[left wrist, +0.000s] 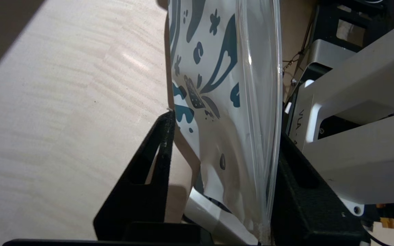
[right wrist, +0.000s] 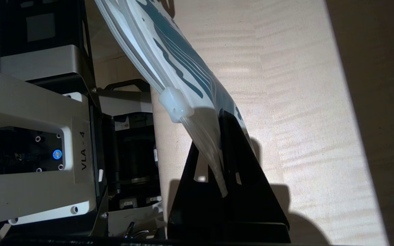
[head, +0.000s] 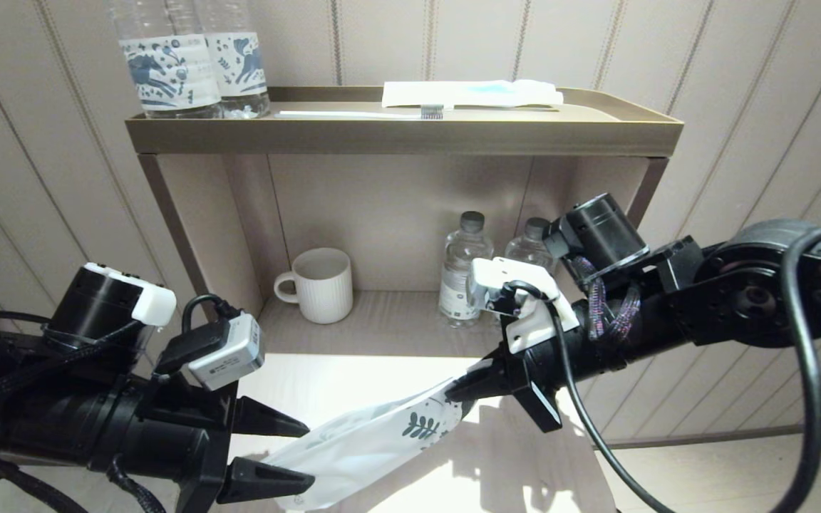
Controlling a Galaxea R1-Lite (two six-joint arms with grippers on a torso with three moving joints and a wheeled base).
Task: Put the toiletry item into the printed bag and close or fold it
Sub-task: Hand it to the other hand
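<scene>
With the right gripper (head: 469, 388) clamped on one end of the flat white leaf-printed plastic zip bag (head: 375, 442) above the pale wooden worktop (head: 353, 385), left gripper (head: 305, 456), fingers apart around the other end, should finish letting go before moving up and away.

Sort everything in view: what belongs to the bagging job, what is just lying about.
Job:
- white translucent plastic zip pouch with dark-blue leaf print
- right pincer, shut on its end
- left pincer, open around the other end

Lying about:
- white ribbed mug
- clear water bottles
- white-and-blue packet
</scene>
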